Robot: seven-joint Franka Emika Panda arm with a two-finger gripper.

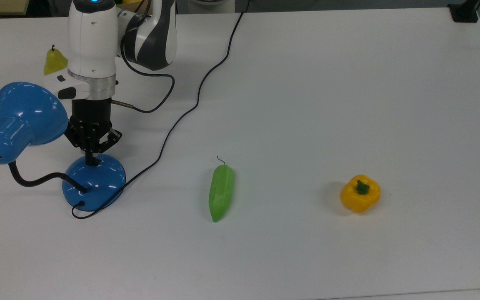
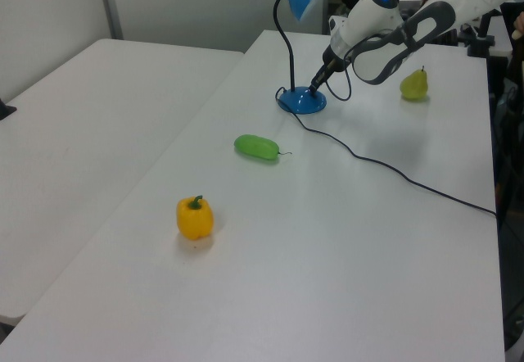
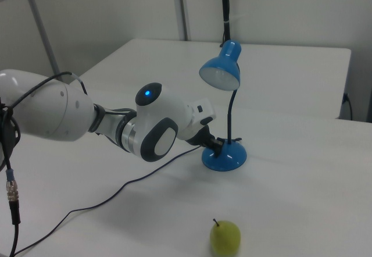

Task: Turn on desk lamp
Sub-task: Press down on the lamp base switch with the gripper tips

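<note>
The desk lamp stands at the top view's left, with its round blue base (image 1: pixel 98 183) on the table and its bell shade (image 1: pixel 25 112) bent over on the black gooseneck. In the right view the inside of the shade (image 3: pixel 221 78) looks unlit. My gripper (image 1: pixel 91 160) is shut, with nothing held, and its joined tips press down on the far rim of the base. The same contact shows in the left view, gripper (image 2: pixel 314 88) on base (image 2: pixel 301 101), and in the right view, gripper (image 3: pixel 219 146) on base (image 3: pixel 225 158). The tips hide the switch.
A green cucumber-like vegetable (image 1: pixel 221 192) and a yellow bell pepper (image 1: pixel 360 193) lie to the top view's right of the lamp. A yellow-green pear (image 1: pixel 54 60) sits behind the arm. The lamp's black cord (image 1: pixel 181 118) snakes across the table to the far edge.
</note>
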